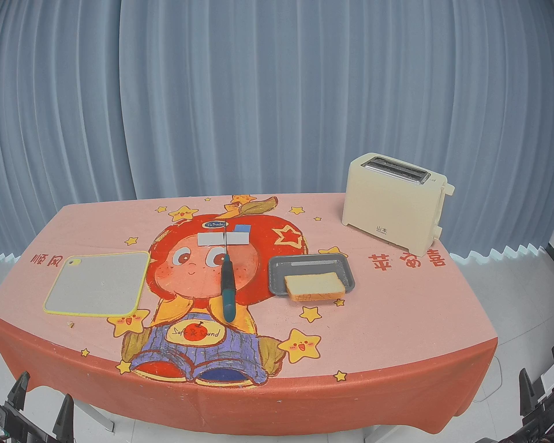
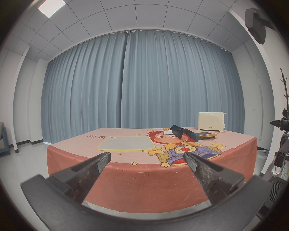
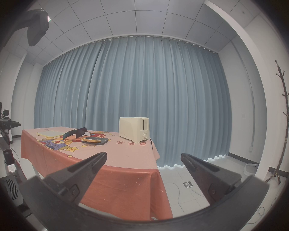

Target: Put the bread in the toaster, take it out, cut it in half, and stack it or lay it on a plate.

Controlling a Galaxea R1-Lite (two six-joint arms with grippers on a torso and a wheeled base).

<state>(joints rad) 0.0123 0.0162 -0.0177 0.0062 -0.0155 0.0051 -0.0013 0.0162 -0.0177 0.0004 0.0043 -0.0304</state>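
A: Which step is in hand?
B: Step 1, unstarted by my reading. The bread (image 1: pixel 314 286) lies flat on the grey tray (image 1: pixel 277 271), near the toaster (image 1: pixel 395 202) on its left. The knife (image 1: pixel 228 282) is farther from the toaster, and the cutting board (image 1: pixel 98 282) is farthest.
A: Grippers?
B: The left gripper (image 2: pixel 147 156) and right gripper (image 3: pixel 143 156) are both spread wide, empty, well apart from the toaster. Next, the right one should pinch the slice's edge and stand it upright over a slot

Pleated blue-grey curtain (image 1: pixel 277 86) across the back wall, white panelled ceiling (image 2: pixel 135 15) with one lit panel (image 2: pixel 51 6), white side wall (image 3: pixel 240 120), pale tiled floor (image 3: pixel 180 174), table (image 1: pixel 398 311) draped in orange-pink cartoon cloth, bare branch-like stand (image 3: pixel 284 112) near the wall
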